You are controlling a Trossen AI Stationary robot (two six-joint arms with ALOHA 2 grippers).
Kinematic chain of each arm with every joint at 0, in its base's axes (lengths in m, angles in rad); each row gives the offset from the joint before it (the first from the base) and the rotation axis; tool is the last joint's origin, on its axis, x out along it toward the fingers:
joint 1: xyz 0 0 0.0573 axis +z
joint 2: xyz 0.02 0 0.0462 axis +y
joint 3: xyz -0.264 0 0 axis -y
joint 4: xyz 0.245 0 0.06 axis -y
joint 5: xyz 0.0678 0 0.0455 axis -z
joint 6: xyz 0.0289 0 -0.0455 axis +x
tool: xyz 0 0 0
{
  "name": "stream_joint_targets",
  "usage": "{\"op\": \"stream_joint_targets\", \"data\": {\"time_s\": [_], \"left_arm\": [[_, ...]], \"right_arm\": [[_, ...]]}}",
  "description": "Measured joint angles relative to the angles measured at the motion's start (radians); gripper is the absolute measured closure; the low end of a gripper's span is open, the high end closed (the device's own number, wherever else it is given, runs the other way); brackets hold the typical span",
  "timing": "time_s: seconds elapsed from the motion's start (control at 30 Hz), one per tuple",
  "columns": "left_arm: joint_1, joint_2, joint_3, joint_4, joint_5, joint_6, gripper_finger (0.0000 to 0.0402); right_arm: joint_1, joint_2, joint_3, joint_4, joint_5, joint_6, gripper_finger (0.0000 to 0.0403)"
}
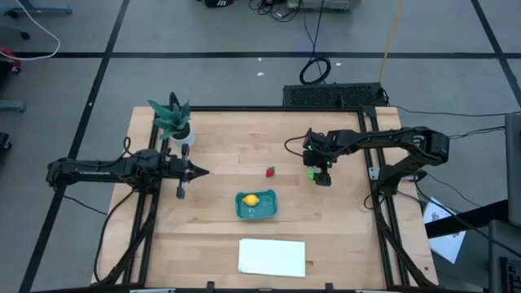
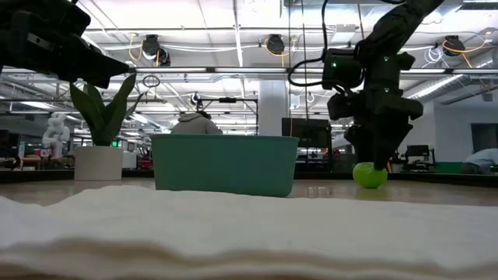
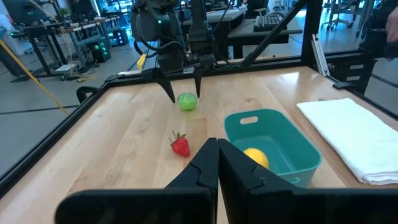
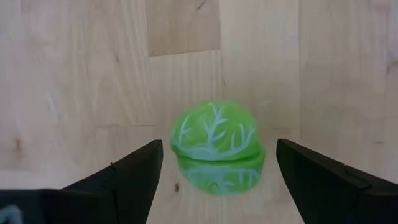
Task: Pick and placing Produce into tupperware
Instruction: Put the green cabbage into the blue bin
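Note:
The round green fruit [image 4: 216, 146] rests on the wooden table toward its right side [image 1: 312, 172]. My right gripper [image 4: 217, 180] points down over it, open. Its two fingers stand on either side of the fruit with a gap on each side [image 3: 185, 93]. The red strawberry [image 1: 270, 171] lies on the table between the two arms [image 3: 180, 145]. The yellow lemon [image 1: 251, 200] sits inside the teal tupperware [image 1: 267, 210], also seen in the left wrist view [image 3: 292, 146]. My left gripper [image 3: 217, 168] is shut and waits level at the table's left [image 1: 195, 171].
A white folded sheet [image 1: 272, 256] lies near the table's near edge, in front of the tupperware. A teal potted plant [image 1: 172, 120] stands at the far left corner beside the left arm. Bare wood shows around the strawberry and between it and the tupperware.

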Motion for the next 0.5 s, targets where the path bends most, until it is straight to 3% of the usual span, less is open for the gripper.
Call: {"op": "stream_joint_targets", "data": {"time_s": [0.5], "left_arm": [[0.0,0.0,0.0,0.0,0.0,0.0,0.0396]], "right_arm": [[0.0,0.0,-0.048,0.086,0.0,0.021,0.0096]]}}
